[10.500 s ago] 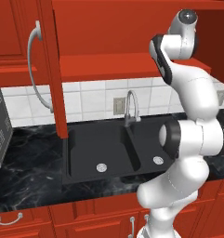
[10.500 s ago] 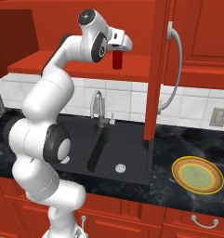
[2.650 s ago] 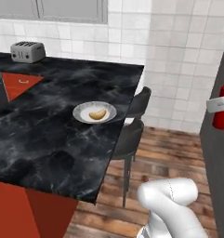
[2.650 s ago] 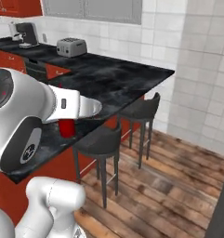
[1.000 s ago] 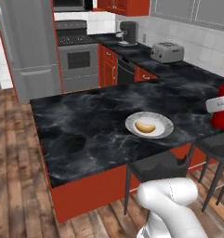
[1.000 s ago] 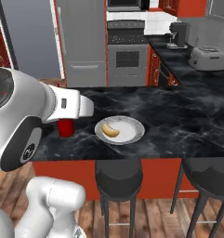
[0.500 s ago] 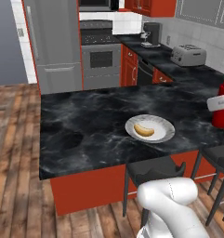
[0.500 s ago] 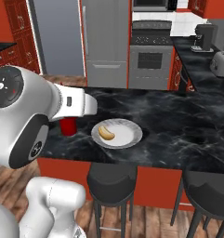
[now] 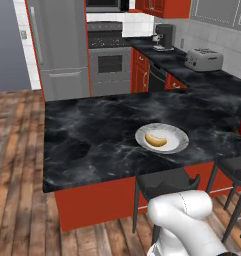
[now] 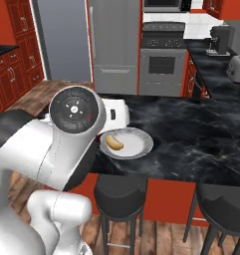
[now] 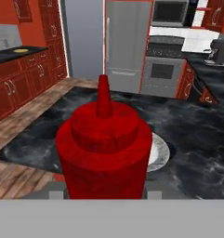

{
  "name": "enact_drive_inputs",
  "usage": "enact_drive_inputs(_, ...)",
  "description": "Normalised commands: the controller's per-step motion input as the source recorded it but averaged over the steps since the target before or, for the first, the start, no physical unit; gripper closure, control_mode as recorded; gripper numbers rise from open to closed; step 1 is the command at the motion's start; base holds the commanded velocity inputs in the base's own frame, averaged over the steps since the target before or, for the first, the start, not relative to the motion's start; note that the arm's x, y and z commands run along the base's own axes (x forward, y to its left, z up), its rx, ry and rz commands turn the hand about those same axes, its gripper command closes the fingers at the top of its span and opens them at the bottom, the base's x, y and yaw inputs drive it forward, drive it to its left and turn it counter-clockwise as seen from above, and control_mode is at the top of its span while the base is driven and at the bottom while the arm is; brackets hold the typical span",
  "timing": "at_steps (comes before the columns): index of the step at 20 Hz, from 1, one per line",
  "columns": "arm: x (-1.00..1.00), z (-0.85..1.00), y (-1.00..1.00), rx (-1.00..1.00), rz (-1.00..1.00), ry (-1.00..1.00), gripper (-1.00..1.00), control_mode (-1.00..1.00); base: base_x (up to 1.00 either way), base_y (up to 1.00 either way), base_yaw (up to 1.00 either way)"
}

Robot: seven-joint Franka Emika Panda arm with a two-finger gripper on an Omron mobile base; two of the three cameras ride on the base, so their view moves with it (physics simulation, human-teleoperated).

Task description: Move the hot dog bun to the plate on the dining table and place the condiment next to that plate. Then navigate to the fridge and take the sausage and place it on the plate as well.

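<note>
My jaws are clamped partway on the condiment point(image 11: 104, 151) bottle (nozzle up), held above the dining table point(image 11: 197, 153); hot dog bun point(image 9: 155, 140) sits on the plate point(image 9: 178, 142).

A home kitchen: steel fridge point(image 9: 59, 47) and oven point(image 9: 110, 62) at upper left, red cabinets point(image 10: 14, 74), toaster point(image 9: 204, 59) upper right, black marble dining table point(image 9: 92, 140) with stools point(image 10: 122, 191).

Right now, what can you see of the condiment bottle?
The condiment bottle is a dark red, plastic-looking squeeze bottle with a stepped cap and a narrow pointed nozzle. In the hand view it stands upright and close to the camera, held in the jaws, in front of the plate on the dining table.
</note>
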Motion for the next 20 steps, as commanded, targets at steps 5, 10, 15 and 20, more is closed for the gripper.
enact_drive_inputs(5,0.64,-0.3,-0.83,0.01,0.4,0.01,1.0,-1.0,0.0,0.0,0.0)
enact_drive_inputs(10,1.0,-0.71,-0.16,0.0,0.25,0.07,1.0,-1.0,0.0,0.0,0.0)
enact_drive_inputs(15,0.92,-0.64,0.0,0.0,0.01,0.02,1.0,-1.0,0.0,0.0,0.0)
enact_drive_inputs(20,0.89,-0.8,0.0,-0.01,0.01,0.0,1.0,-1.0,0.0,0.0,0.0)
